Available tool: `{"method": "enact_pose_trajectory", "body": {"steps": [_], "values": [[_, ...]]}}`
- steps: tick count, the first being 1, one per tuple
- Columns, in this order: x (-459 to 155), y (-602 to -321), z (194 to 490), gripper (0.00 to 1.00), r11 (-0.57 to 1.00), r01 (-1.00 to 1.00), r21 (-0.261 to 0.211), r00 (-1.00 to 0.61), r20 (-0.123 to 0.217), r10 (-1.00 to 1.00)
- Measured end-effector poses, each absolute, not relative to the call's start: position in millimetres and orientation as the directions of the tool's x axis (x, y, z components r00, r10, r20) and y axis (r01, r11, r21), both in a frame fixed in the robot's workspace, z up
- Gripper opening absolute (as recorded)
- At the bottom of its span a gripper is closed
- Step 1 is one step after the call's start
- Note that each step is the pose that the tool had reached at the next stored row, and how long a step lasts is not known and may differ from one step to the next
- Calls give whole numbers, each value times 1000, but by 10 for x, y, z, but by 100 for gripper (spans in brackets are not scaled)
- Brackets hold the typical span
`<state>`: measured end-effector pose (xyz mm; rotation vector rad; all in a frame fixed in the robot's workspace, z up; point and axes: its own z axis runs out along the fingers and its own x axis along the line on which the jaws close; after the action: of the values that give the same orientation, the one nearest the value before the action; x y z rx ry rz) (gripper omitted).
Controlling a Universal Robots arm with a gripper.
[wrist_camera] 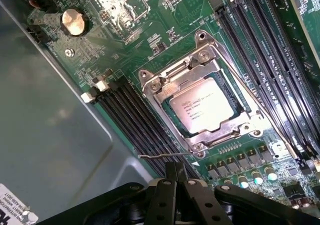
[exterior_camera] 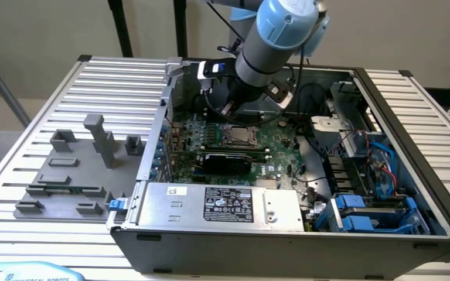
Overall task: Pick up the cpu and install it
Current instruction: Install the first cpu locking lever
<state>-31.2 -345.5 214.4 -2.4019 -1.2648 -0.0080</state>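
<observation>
Here's the arm (exterior_camera: pixel 276 35), reaching down from above into the open computer case (exterior_camera: pixel 287 246) that sits on the slatted table (exterior_camera: pixel 123 76). The gripper (wrist_camera: pixel 176 171) is clenched, its two dark fingers pressed flat against each other with nothing between them. It hangs over the green motherboard (wrist_camera: pixel 165 40), empty-handed. And there's the cpu (wrist_camera: pixel 202 107): the silver square lies flat in the socket, and the bright metal socket frame (wrist_camera: pixel 172 80) hugs its edges on all sides. In the exterior view the cpu (exterior_camera: pixel 241 136) shows as a small pale square in the middle of the board, just below the arm's wrist. A thin metal rod (wrist_camera: pixel 162 156) runs just past the fingertips, between them and the socket; whether they touch it is hard to call. Rows of black memory slots (wrist_camera: pixel 135 120) flank the socket on both sides, and a round coin battery (wrist_camera: pixel 74 22) sits farther off on the board. Out on the table, at the exterior view's left, the grey fixture blocks (exterior_camera: pixel 77 170) stand right beside the case. The power supply (exterior_camera: pixel 209 205) with its black label fills the near corner of the case.
</observation>
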Motion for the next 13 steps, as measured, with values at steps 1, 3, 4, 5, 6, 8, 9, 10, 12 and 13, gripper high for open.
{"method": "enact_pose_trajectory", "body": {"steps": [1, 3, 4, 5, 6, 8, 9, 10, 12, 13], "values": [[-320, -3455, 2134, 11, -496, 790, -361, 585, 200, 786], [-335, -3454, 2121, 11, -496, 793, -354, 583, 205, 786], [-339, -3453, 2116, 11, -496, 794, -352, 582, 207, 786], [-342, -3451, 2112, 11, -496, 795, -350, 582, 208, 786], [-344, -3449, 2108, 11, -496, 795, -349, 582, 208, 786], [-345, -3441, 2101, 11, -496, 796, -348, 581, 209, 786], [-345, -3435, 2097, 11, -496, 796, -348, 581, 209, 786], [-345, -3427, 2092, 11, -496, 796, -348, 581, 209, 786], [-345, -3413, 2077, 11, -496, 796, -348, 581, 208, 786], [-345, -3409, 2070, 11, -496, 796, -348, 581, 208, 787]]}}
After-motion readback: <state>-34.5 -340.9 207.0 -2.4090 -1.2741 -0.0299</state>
